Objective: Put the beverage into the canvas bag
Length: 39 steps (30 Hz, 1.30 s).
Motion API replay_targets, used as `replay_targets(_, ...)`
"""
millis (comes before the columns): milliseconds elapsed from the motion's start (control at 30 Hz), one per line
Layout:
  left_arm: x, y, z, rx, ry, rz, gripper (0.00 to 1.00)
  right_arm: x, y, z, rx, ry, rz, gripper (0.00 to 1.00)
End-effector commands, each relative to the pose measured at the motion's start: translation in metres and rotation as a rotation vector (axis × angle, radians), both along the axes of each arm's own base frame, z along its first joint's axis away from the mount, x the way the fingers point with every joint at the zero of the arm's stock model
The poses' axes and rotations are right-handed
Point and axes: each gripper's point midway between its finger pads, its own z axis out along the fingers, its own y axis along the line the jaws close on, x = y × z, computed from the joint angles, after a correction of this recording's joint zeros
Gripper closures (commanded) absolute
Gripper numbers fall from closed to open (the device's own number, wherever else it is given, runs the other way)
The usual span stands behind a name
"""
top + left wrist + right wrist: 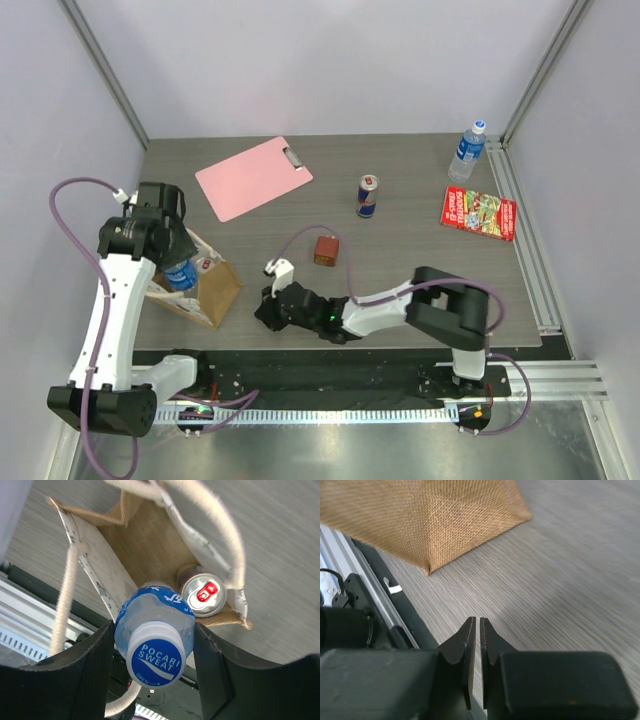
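I am lowering the bottle (156, 617) into the bag (142, 542), with the left gripper (153, 666) clamping it just under the white cap, so it is hanging upright in the open mouth at the centre of the left wrist view. I cannot tell whether its base is touching the floor yet. To do this well, I am judging that I should be going straight down on the free side, since a can (204, 594) is sitting on the bag floor, right of centre and just beside the bottle's shoulder, and nudging it could tip it or jam the bottle. I am also watching the cream handles (223, 527): one is looping across the upper right and the other is trailing down the left edge, and either could snag on the way in or out. I am planning to let go only once the base is resting. The right gripper (475, 647) is pinched together on nothing at the bottom of its view, with the bag's corner at upper left. Inside the bag I am seeing only the can and the bottle
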Motion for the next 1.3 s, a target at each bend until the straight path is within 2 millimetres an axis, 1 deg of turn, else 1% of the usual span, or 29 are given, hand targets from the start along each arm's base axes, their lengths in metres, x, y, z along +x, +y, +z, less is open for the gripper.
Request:
replay_targets(0,0.008,-0.007,-0.013,-0.058,-0.060,0.025,1.00,-0.002,0.053,0.010,0.156,0.076,0.031,0.89)
replay_targets(33,0.009,-0.008,-0.016,-0.064,-0.061,0.028,1.00,0.001,0.056,0.005,0.150,0.074,0.019,0.90)
replay_targets(67,0.010,-0.009,-0.019,-0.072,-0.059,0.030,1.00,0.004,0.062,0.006,0.166,0.071,0.014,0.91)
replay_targets(100,0.008,-0.009,-0.026,-0.075,-0.048,0.036,1.00,0.005,0.063,-0.008,0.144,0.077,0.011,0.91)
replay_targets(167,0.008,-0.010,-0.028,-0.079,-0.059,0.043,1.00,0.007,0.069,-0.011,0.149,0.076,0.005,0.91)
replay_targets(200,0.006,-0.009,-0.034,-0.078,-0.052,0.054,1.00,0.008,0.070,-0.017,0.141,0.079,0.001,0.91)
replay_targets(267,0.005,-0.007,-0.035,-0.072,-0.070,0.069,1.00,0.011,0.073,-0.018,0.146,0.072,-0.008,0.91)
replay_targets(300,0.002,-0.006,-0.042,-0.072,-0.057,0.078,1.00,0.013,0.073,-0.019,0.143,0.066,-0.012,0.91)
replay_targets(333,0.001,-0.006,-0.043,-0.075,-0.061,0.088,1.00,0.013,0.073,-0.022,0.140,0.066,-0.014,0.91)
replay_targets(367,0.000,-0.006,-0.044,-0.082,-0.072,0.091,1.00,0.014,0.075,-0.020,0.144,0.060,-0.016,0.91)
replay_targets(400,-0.001,-0.009,-0.049,-0.097,-0.065,0.095,1.00,0.015,0.075,-0.022,0.140,0.058,-0.017,0.91)
replay_targets(533,-0.002,-0.012,-0.057,-0.123,-0.070,0.105,1.00,0.015,0.079,-0.024,0.139,0.057,-0.012,0.91)
replay_targets(567,-0.003,-0.012,-0.060,-0.124,-0.062,0.109,0.97,0.015,0.080,-0.023,0.142,0.057,-0.010,0.91)
replay_targets(633,-0.004,-0.013,-0.062,-0.127,-0.052,0.114,0.82,0.016,0.080,-0.024,0.140,0.056,-0.011,0.91)
replay_targets(667,-0.005,-0.013,-0.062,-0.127,-0.052,0.113,0.71,0.016,0.081,-0.023,0.142,0.054,-0.010,0.91)
replay_targets(700,-0.006,-0.012,-0.063,-0.127,-0.052,0.118,0.57,0.017,0.081,-0.025,0.138,0.052,-0.013,0.91)
replay_targets(767,-0.006,-0.012,-0.063,-0.130,-0.060,0.125,0.48,0.017,0.084,-0.026,0.138,0.053,-0.011,0.91)
replay_targets(800,-0.007,-0.013,-0.063,-0.133,-0.065,0.128,0.38,0.017,0.084,-0.026,0.137,0.053,-0.011,0.91)
replay_targets(900,-0.007,-0.011,-0.057,-0.138,-0.094,0.147,0.24,0.016,0.086,-0.028,0.132,0.058,-0.005,0.91)
replay_targets(967,-0.008,-0.011,-0.054,-0.139,-0.110,0.148,0.20,0.017,0.085,-0.030,0.125,0.057,-0.010,0.91)
replay_targets(1000,-0.009,-0.011,-0.053,-0.139,-0.114,0.152,0.16,0.018,0.085,-0.029,0.128,0.056,-0.012,0.91)
replay_targets(1100,-0.009,-0.010,-0.049,-0.136,-0.126,0.151,0.13,0.018,0.084,-0.032,0.119,0.054,-0.015,0.91)
replay_targets(1200,-0.011,-0.007,-0.042,-0.117,-0.134,0.140,0.11,0.019,0.084,-0.033,0.114,0.052,-0.019,0.91)
replay_targets(1233,-0.011,-0.005,-0.039,-0.105,-0.141,0.139,0.12,0.020,0.084,-0.033,0.112,0.051,-0.024,0.91)
replay_targets(1267,-0.011,-0.002,-0.034,-0.089,-0.157,0.137,0.14,0.020,0.083,-0.034,0.109,0.052,-0.024,0.91)
